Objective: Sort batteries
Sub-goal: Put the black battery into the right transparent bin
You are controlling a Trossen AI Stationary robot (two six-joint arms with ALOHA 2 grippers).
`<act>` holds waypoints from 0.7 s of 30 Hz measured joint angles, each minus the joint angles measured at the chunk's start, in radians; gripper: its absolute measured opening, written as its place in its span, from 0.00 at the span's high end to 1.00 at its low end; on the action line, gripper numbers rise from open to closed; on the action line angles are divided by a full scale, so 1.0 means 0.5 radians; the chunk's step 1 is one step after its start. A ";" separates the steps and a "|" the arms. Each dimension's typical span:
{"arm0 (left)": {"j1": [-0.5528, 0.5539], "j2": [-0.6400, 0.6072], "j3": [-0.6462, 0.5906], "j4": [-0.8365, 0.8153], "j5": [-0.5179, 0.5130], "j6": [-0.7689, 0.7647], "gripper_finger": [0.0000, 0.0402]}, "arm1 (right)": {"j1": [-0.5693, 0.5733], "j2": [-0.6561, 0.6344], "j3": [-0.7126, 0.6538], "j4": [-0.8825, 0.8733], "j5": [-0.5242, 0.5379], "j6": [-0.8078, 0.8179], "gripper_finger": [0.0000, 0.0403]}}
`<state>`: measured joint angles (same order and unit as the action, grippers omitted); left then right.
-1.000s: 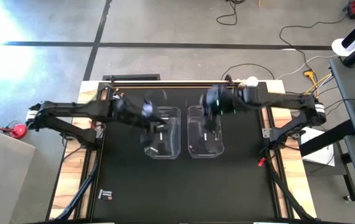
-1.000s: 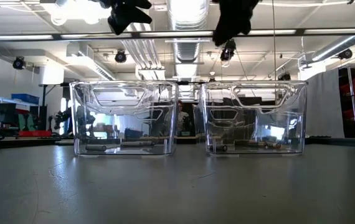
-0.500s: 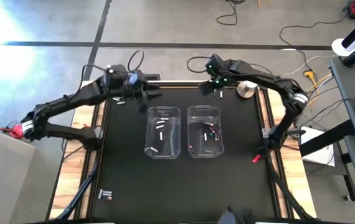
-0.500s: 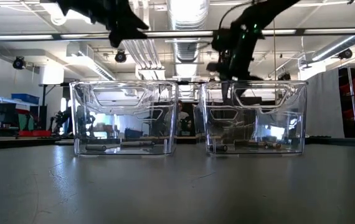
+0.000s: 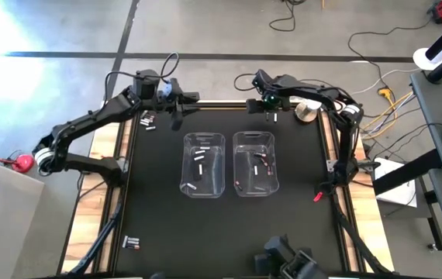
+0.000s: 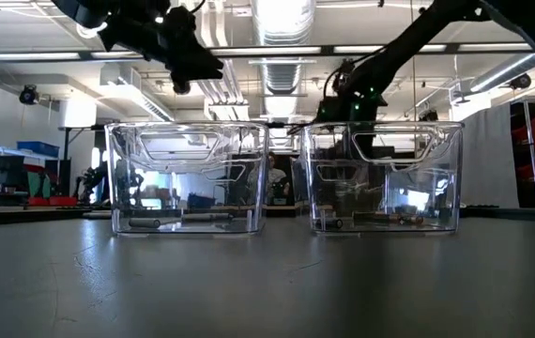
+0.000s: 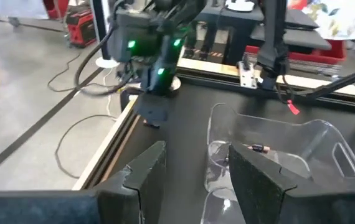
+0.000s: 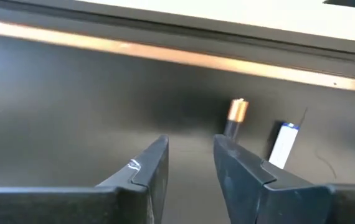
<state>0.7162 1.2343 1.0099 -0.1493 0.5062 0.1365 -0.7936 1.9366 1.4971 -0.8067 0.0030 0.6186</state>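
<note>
Nearest, a few batteries [image 5: 131, 243] lie by the worktop's front left corner. Mid-worktop stand two clear bins: the left bin [image 5: 203, 164] holds white cells, the right bin [image 5: 255, 163] dark copper-ended ones. Toward the back edge, the right pincer [image 8: 191, 163], jaws slightly parted and empty, faces a copper-tipped battery [image 8: 235, 117] and a white battery [image 8: 283, 144] close together; closing off-centre could nudge both. The left pincer [image 7: 190, 171] hovers open near the back left corner.

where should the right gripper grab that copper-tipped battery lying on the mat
Grip the copper-tipped battery across its dark middle, coming straight down from above. It lies flat on the black mat, and the white battery lies apart from it to one side. The right gripper is open before it.
</note>
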 joint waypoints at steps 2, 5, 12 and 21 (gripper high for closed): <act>0.021 0.005 -0.020 0.025 0.041 -0.020 0.62 | -0.010 0.037 0.000 -0.006 0.030 0.015 0.69; 0.032 0.011 -0.035 0.029 0.041 -0.042 0.62 | -0.024 0.069 0.000 0.001 0.065 0.008 0.66; 0.030 -0.002 -0.037 0.036 0.047 -0.035 0.62 | -0.058 0.121 0.000 0.020 0.144 -0.028 0.63; 0.031 -0.002 -0.037 0.034 0.046 -0.052 0.62 | -0.068 0.202 0.000 0.007 0.091 -0.023 0.72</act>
<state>0.7316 1.2335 0.9913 -0.1324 0.5290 0.1103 -0.8276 2.0375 1.4970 -0.8029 0.0484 0.6071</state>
